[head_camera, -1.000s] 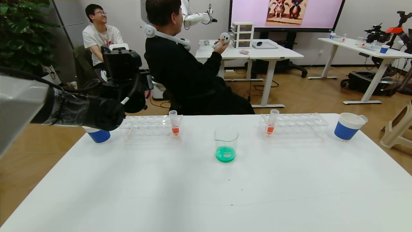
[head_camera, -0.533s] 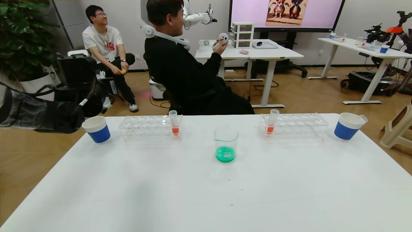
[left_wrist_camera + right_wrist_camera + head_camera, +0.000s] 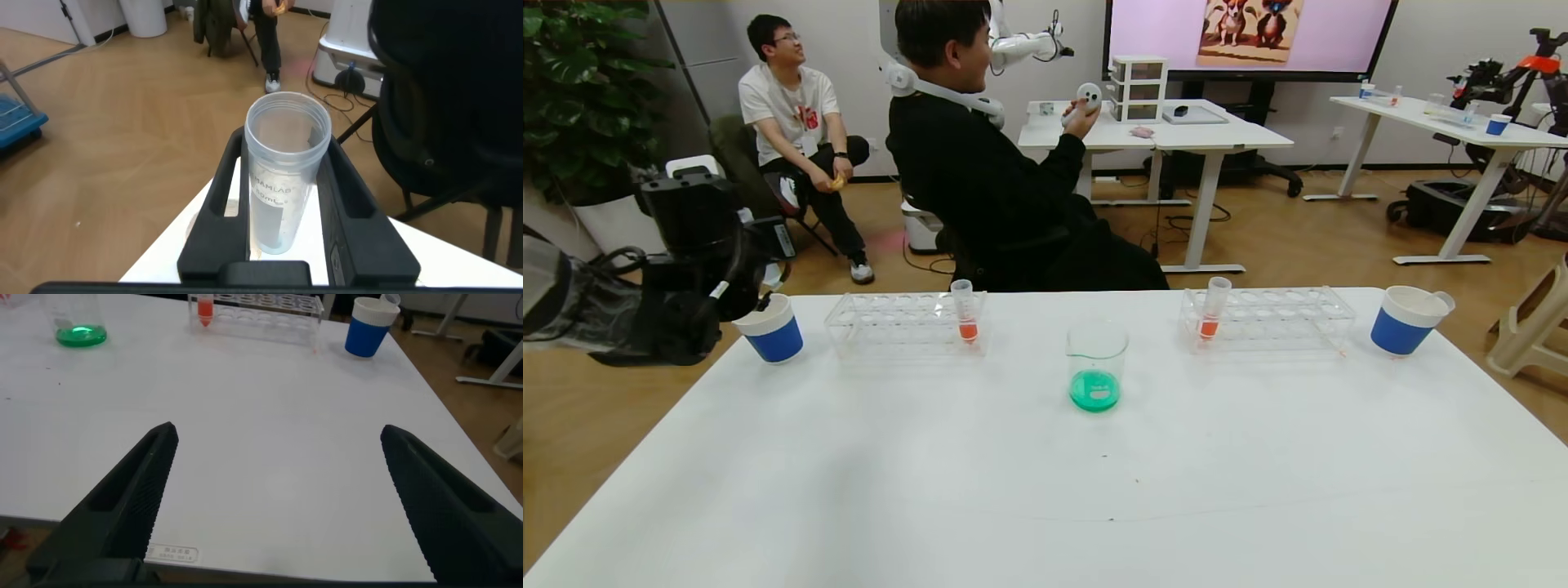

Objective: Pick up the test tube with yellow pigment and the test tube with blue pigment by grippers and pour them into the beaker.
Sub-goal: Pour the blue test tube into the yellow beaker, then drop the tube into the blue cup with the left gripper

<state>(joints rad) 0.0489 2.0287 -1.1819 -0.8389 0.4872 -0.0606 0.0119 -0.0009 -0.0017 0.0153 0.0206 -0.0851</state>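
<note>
My left gripper (image 3: 286, 149) is shut on a slim clear test tube (image 3: 282, 192), held upright, nearly empty, with a faint bluish tint at its tip. I cannot tell which pigment it held. In the head view the left gripper (image 3: 737, 287) hangs at the table's far left corner, beside a blue cup (image 3: 769, 328). The beaker (image 3: 1096, 365) stands mid-table with green liquid in it; it also shows in the right wrist view (image 3: 80, 322). My right gripper (image 3: 278, 474) is open and empty over the near table edge, out of the head view. No tube with yellow liquid shows.
Two clear racks (image 3: 903, 322) (image 3: 1266, 317) each hold an orange-liquid tube (image 3: 965, 310) (image 3: 1214, 309). A second blue cup (image 3: 1406, 319) stands far right. A seated person in black (image 3: 996, 180) is just behind the table.
My left arm has swung left, from over the left rack and cup to beyond the table's left corner, then settled lower beside the cup.
</note>
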